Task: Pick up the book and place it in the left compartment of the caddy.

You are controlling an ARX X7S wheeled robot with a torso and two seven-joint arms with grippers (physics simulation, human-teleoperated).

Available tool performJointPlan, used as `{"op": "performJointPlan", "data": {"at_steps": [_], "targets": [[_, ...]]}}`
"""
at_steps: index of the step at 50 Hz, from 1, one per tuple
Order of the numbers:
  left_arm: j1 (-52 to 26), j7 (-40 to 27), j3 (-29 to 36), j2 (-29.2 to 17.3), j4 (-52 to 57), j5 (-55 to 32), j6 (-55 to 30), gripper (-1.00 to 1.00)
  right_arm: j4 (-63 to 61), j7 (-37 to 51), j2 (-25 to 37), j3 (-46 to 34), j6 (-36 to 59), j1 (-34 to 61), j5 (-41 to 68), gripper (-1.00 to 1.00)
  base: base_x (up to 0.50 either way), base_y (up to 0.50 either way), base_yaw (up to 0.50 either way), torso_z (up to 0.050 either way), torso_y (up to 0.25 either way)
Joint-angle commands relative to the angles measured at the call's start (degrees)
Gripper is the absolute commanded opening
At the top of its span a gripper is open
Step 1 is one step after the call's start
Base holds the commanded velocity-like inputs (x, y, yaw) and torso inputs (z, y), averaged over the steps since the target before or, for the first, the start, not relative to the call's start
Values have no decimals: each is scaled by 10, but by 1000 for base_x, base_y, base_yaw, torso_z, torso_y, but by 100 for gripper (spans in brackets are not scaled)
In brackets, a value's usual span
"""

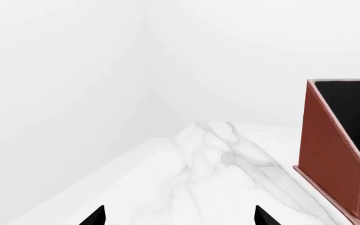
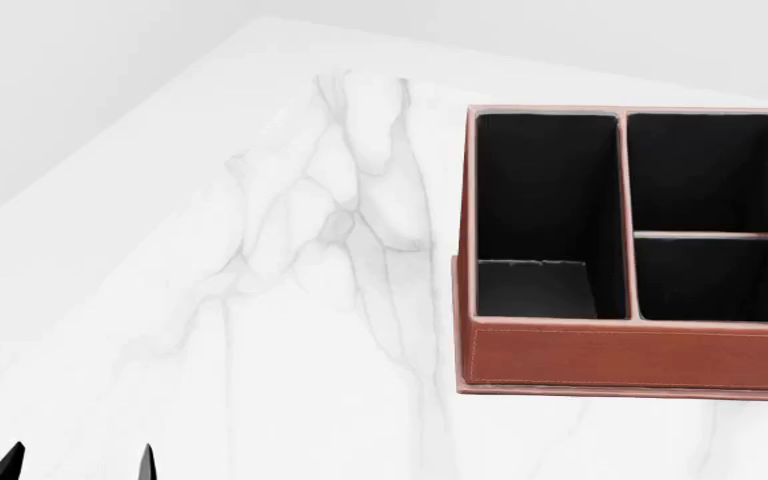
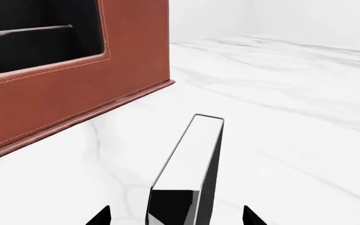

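Both jaws wide, right gripper [image 3: 176,216] astride upright book [image 3: 189,168], near caddy [image 3: 73,84] on marble table [image 3: 292,117].

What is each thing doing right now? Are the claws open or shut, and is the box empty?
book: on edge, white pages up, outside the caddy.
caddy: upright on the table; the cells in view look empty.
left compartment: empty, no book inside yet.
left gripper: open, holding nothing.
right gripper: open, fingertips either side of the book, not touching it.
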Motion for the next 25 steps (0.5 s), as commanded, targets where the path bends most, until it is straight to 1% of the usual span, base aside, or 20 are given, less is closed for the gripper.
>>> {"op": "performJointPlan", "data": {"at_steps": [1,9,10,20,25], "targets": [[-1,-2,3,-2,-2,-1,0,100,7,7,-1,-5,-7,-2,3,100,0,0,0,0,0],[-2,-3,6,-3,-3,-1,1,100,13,12,0,-9,-9,1,2,100,0,0,0,0,0],[-2,-3,6,-3,-3,-1,1,100,12,11,1,-11,-10,1,1,-100,0,0,0,0,0],[-3,-5,9,-4,-5,-1,2,100,7,24,4,-17,-3,3,-5,-100,0,0,0,0,0],[-3,-5,12,-5,-7,2,4,100,-24,52,10,-25,2,-7,-38,-100,0,0,0,0,0]]}}
